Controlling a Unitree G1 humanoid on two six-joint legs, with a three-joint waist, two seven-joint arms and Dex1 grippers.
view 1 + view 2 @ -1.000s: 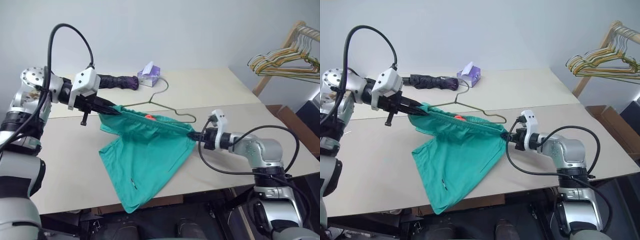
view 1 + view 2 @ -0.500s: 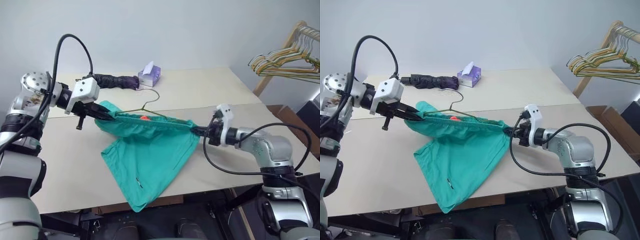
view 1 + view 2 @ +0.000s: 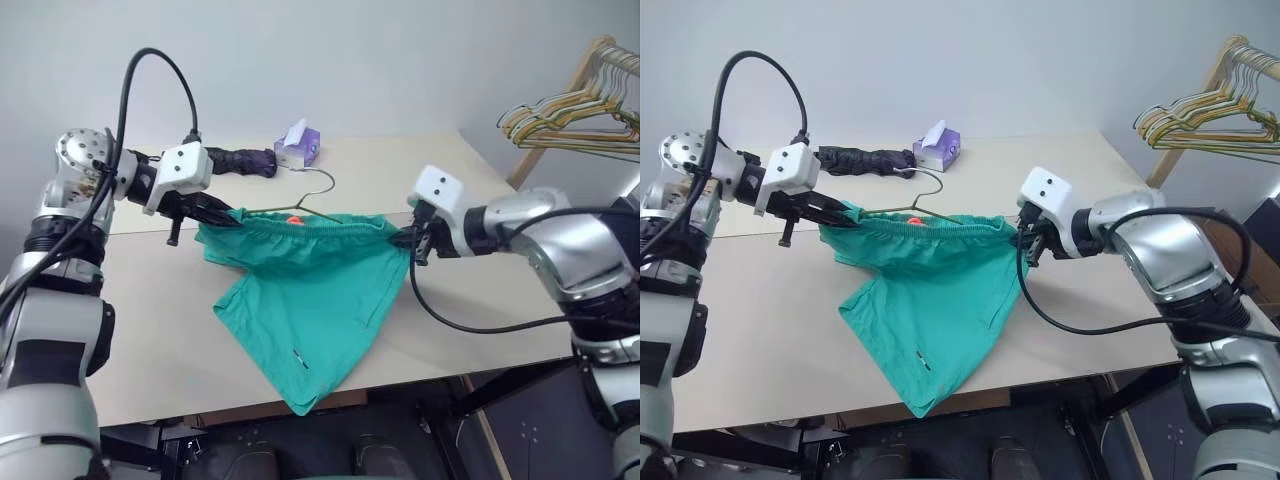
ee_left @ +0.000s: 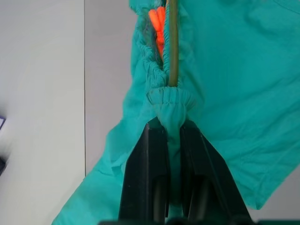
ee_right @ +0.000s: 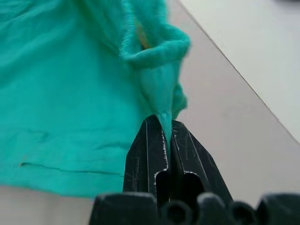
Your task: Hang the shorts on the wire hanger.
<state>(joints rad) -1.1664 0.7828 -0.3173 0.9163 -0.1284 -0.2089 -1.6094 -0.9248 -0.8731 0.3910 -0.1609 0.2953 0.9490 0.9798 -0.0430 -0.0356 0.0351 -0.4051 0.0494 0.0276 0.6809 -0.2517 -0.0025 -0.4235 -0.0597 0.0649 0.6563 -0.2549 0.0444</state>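
Observation:
The teal-green shorts hang stretched by the waistband above the table, legs drooping toward the front edge. My left gripper is shut on the waistband's left end, and my right gripper is shut on its right end. The wire hanger runs inside the waistband, its hook rising above the middle. In the left wrist view the hanger's wire lies in the gathered waistband just past the fingers. The right wrist view shows a pinched fold of fabric between the fingers.
A folded dark umbrella and a purple tissue box lie at the table's back. A wooden rack with bunched hangers stands at the far right. A seam divides the two table halves.
My right gripper has risen and rolled, lifting the waistband's right end level with the left. The shorts now hang higher and straighter. The left gripper has hardly moved.

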